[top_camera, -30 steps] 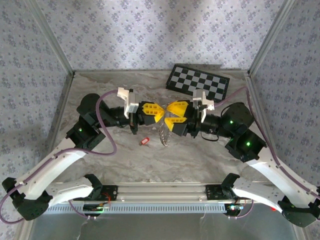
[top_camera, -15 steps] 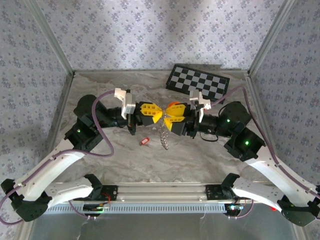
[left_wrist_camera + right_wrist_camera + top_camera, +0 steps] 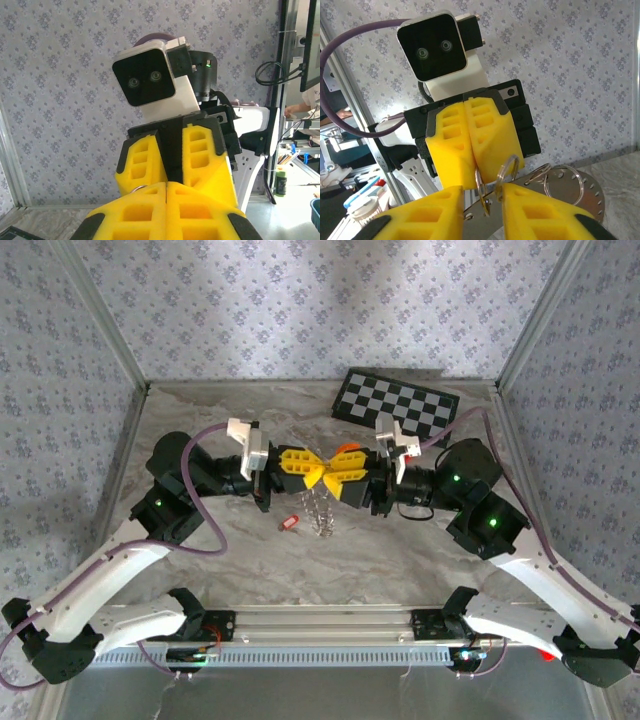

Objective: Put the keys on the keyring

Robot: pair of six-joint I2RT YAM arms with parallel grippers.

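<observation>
Mid-frame, left tool [image 3: 316, 472] clamps the keyring [image 3: 322, 510]; right tool [image 3: 330, 480], seemingly slightly agape around it, could yank it free, dropping it.

The keyring [image 3: 507, 170] is glossy silvery metal, the left end effector's fingers [image 3: 470, 145] matt yellow plastic.

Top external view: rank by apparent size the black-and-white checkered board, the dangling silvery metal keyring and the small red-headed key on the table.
Largest: black-and-white checkered board, by far.
Middle: dangling silvery metal keyring; it hangs nearer the camera, which may flatter it slightly.
Smallest: small red-headed key.
</observation>
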